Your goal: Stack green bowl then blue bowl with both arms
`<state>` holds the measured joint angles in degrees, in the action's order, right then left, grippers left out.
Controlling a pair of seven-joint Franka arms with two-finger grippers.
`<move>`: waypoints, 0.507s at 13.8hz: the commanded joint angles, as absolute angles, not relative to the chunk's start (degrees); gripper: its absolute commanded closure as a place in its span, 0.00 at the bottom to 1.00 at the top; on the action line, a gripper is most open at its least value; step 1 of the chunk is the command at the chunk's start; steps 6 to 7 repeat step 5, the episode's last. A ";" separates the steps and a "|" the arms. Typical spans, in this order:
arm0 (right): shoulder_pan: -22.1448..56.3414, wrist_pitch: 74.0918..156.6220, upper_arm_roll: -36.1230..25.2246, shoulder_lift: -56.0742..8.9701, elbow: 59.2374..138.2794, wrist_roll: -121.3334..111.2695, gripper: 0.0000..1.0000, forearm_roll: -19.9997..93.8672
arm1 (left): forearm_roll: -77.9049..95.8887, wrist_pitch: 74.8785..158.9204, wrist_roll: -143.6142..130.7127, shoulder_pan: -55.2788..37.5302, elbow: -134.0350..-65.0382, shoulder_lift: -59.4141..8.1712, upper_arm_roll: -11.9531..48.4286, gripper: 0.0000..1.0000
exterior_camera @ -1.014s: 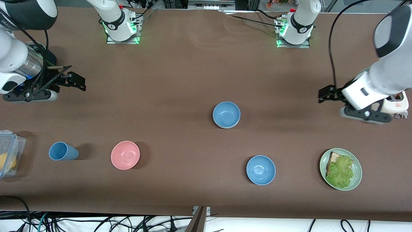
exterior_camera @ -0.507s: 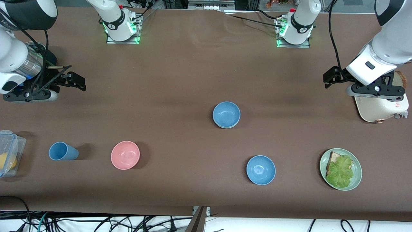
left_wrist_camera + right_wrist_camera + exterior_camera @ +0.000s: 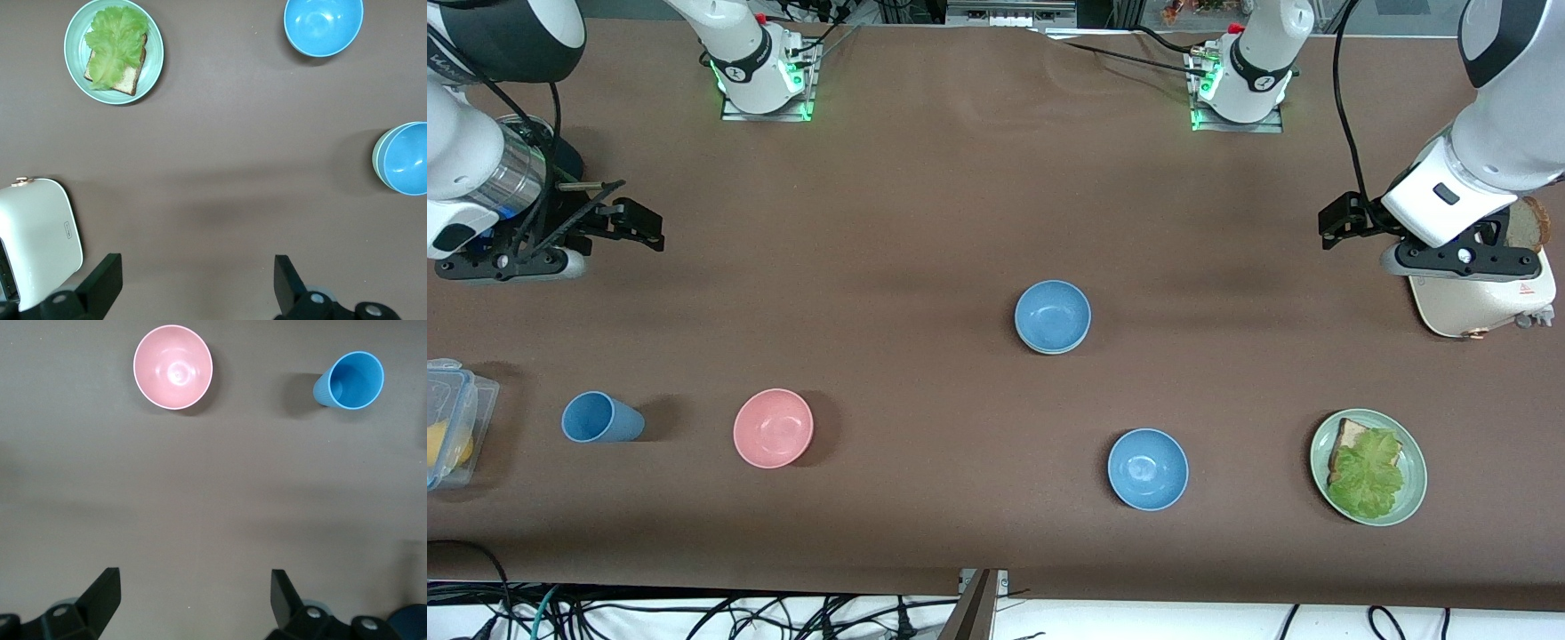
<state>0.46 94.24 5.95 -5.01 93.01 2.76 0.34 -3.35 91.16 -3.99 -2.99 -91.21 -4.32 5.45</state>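
One blue bowl [image 3: 1052,314] sits nested in the green bowl at the middle of the table. Only the green bowl's pale rim [image 3: 375,159] shows beside it in the left wrist view. A second blue bowl [image 3: 1148,468] stands alone, nearer the front camera, and shows in the left wrist view [image 3: 323,25]. My left gripper [image 3: 1341,220] is open and empty over the table beside the toaster. In its own view [image 3: 197,283] only bare cloth lies between the jaws. My right gripper [image 3: 638,224] is open and empty over the table's right-arm end, its jaws [image 3: 193,600] over bare cloth.
A white toaster [image 3: 1480,298] with a bread slice [image 3: 1535,222] stands under the left wrist. A green plate [image 3: 1317,462] with toast and lettuce is near the front edge. A pink bowl [image 3: 773,428], a blue cup [image 3: 600,418] and a clear box [image 3: 449,418] lie toward the right arm's end.
My left arm has lifted and drawn back toward its base, uncovering the toaster. The right arm and all the bowls have not moved.
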 commanded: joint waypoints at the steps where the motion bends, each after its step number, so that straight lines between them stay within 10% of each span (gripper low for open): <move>1: -0.09 93.87 6.42 -5.10 92.29 2.55 0.01 0.26 | -2.46 91.41 -4.40 -3.08 -90.53 -4.48 5.45 0.00; 7: -0.09 93.87 6.42 -5.10 92.37 2.64 0.01 0.26 | -2.55 91.23 -4.39 -2.90 -90.53 -4.48 5.36 0.00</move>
